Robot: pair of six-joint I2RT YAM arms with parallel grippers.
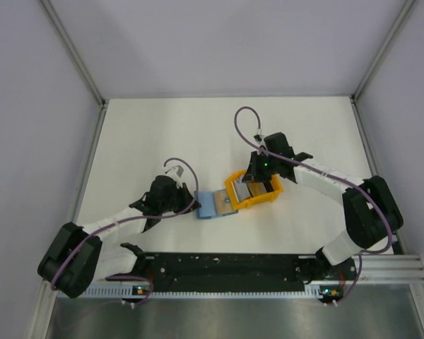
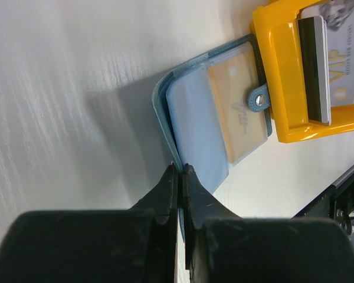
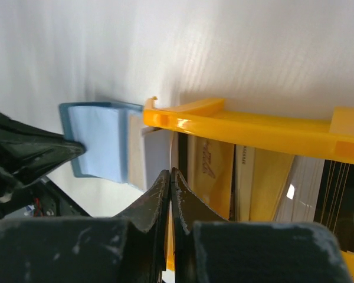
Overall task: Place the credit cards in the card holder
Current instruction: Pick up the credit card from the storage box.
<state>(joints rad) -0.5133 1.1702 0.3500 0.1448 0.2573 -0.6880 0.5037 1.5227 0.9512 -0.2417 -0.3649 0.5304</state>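
Note:
The teal-blue card holder lies open on the table, its paler pockets up, and one pocket holds a tan card. My left gripper is shut on the holder's left edge. Against the holder's right side stands an orange rack with several credit cards upright in it. My right gripper is at the rack's left end. Its jaws are shut and empty by a thin credit card seen edge-on. More cards stand in the rack's slots.
The holder's snap tab lies against the orange rack. The black base rail runs along the near edge. Grey walls close off the left, right and back of the white table.

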